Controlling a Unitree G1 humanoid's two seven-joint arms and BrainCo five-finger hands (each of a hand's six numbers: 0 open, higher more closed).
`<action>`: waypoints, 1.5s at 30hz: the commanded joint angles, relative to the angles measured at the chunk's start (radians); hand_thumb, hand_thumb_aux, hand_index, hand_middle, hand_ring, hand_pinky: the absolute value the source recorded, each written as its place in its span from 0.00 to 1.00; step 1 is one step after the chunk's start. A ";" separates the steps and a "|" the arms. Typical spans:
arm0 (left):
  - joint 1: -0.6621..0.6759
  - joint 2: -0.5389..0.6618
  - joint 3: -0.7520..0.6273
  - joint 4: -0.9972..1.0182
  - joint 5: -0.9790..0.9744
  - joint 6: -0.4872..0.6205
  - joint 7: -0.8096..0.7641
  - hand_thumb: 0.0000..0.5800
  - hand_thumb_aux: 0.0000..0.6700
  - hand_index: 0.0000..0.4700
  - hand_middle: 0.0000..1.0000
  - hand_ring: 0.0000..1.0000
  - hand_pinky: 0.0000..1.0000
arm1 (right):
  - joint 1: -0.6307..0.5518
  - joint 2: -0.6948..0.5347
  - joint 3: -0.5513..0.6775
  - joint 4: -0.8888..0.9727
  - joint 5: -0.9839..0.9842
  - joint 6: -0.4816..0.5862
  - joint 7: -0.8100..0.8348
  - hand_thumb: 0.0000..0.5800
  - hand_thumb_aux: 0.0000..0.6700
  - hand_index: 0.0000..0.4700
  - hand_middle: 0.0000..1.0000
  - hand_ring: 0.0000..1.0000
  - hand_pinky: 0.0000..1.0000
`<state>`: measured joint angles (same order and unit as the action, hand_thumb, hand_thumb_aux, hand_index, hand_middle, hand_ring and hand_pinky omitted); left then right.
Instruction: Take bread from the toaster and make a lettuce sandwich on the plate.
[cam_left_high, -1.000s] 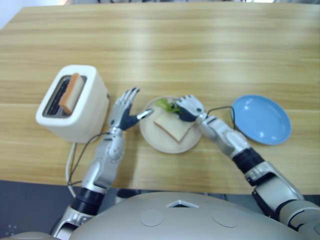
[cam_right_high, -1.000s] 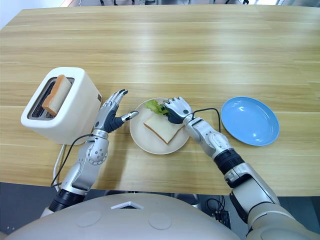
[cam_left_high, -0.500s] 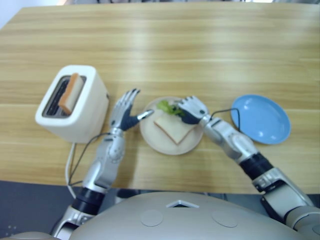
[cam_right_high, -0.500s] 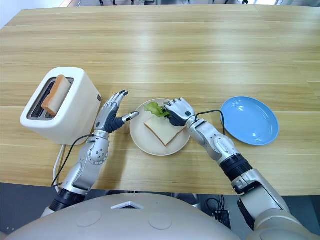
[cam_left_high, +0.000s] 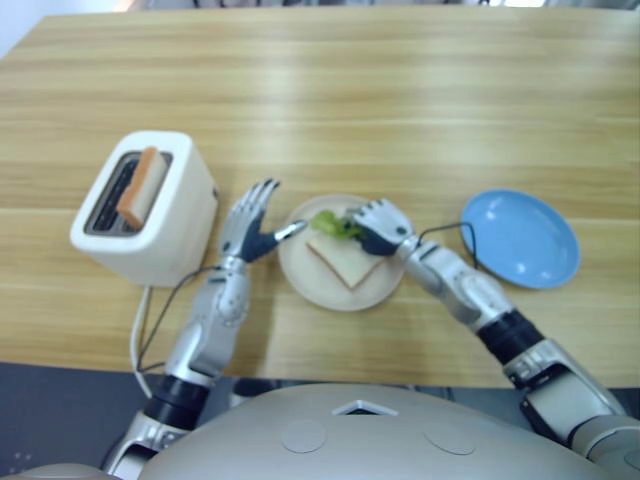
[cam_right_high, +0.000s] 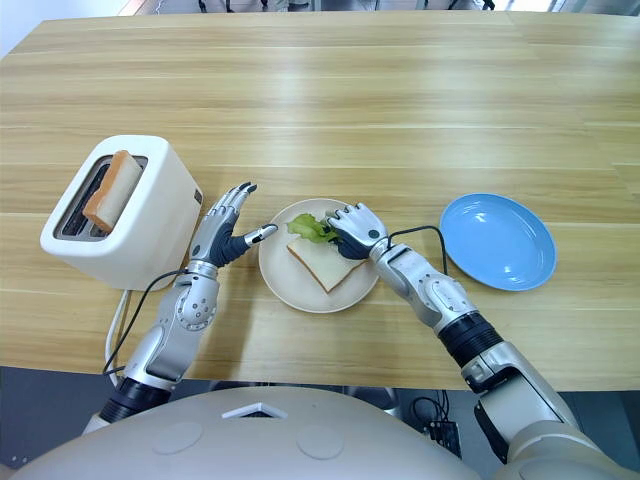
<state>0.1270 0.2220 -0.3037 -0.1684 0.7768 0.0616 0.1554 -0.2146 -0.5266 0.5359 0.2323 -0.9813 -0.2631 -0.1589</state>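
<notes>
Worktop (cam_right_high: 350, 100): pale wood.
Plate (cam_right_high: 290, 295): cream, round, near the front edge.
Bread slice (cam_right_high: 325, 265): 1, flat on the plate.
Lettuce (cam_right_high: 308, 228): 1 leaf at the plate's 12 o'clock, over the bread slice's far corner, gripped by the right hand (cam_right_high: 358, 230), whose fingers curl around it.
Left hand (cam_right_high: 225, 235): at the plate's 9 o'clock, near the rim, fingers spread, holding nothing.
Toaster (cam_right_high: 120, 215): white, farther out at 9 o'clock, with 1 toast slice (cam_right_high: 108, 188) standing in a slot.
Blue plate (cam_right_high: 498, 240): at 3 o'clock, apart from the plate.

Bright, even light; faint shadows.
</notes>
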 joint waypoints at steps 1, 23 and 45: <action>0.009 0.007 -0.007 0.013 0.003 0.001 -0.004 0.00 0.00 0.00 0.00 0.00 0.00 | 0.045 -0.013 0.061 0.063 -0.023 -0.012 0.075 0.86 0.63 0.61 0.24 0.24 0.24; 0.004 0.020 0.001 0.018 -0.003 -0.008 -0.009 0.00 0.00 0.00 0.00 0.00 0.00 | 0.148 -0.149 -0.297 -0.432 0.425 0.003 0.413 0.00 0.00 0.00 0.00 0.00 0.00; -0.115 0.346 0.620 -0.606 -0.327 0.079 -0.407 0.00 0.00 0.00 0.00 0.00 0.00 | 0.266 0.030 -0.529 -0.486 0.619 0.091 0.358 0.00 0.00 0.00 0.00 0.00 0.00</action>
<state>0.0054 0.5154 0.2408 -0.7598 0.4632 0.1287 -0.1962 0.0384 -0.5113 -0.0017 -0.2807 -0.3399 -0.1663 0.2187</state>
